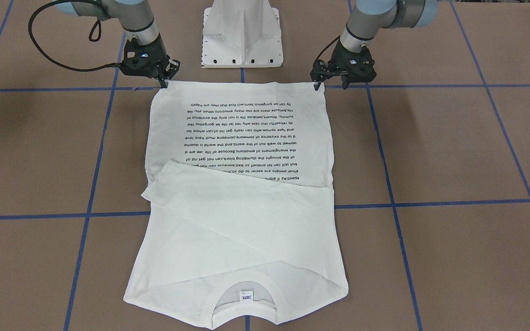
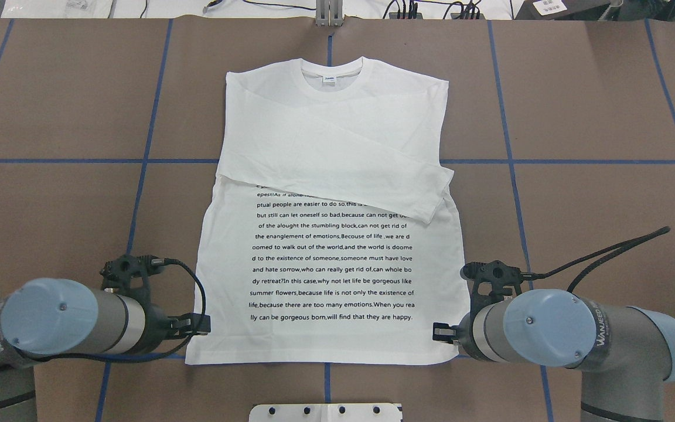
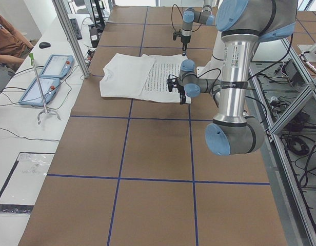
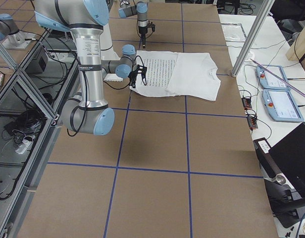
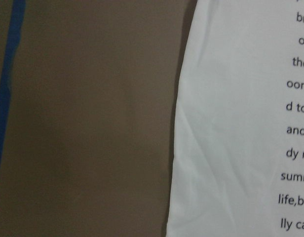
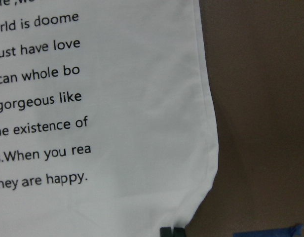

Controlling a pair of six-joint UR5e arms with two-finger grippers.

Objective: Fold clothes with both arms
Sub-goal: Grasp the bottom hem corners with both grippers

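Overhead exterior view shows the white shirt (image 2: 337, 135) lying flat on the brown table (image 2: 50, 205), text side up, with the collar (image 2: 331, 71) far from the robot and the sleeves folded across the chest. The right gripper (image 2: 438, 332) is at one hem corner, its fingertips (image 6: 171, 232) pressed together on the cloth (the wrist camera shows this). The left gripper (image 2: 201, 324) is at the other hem corner; it is open, not pinching the cloth.
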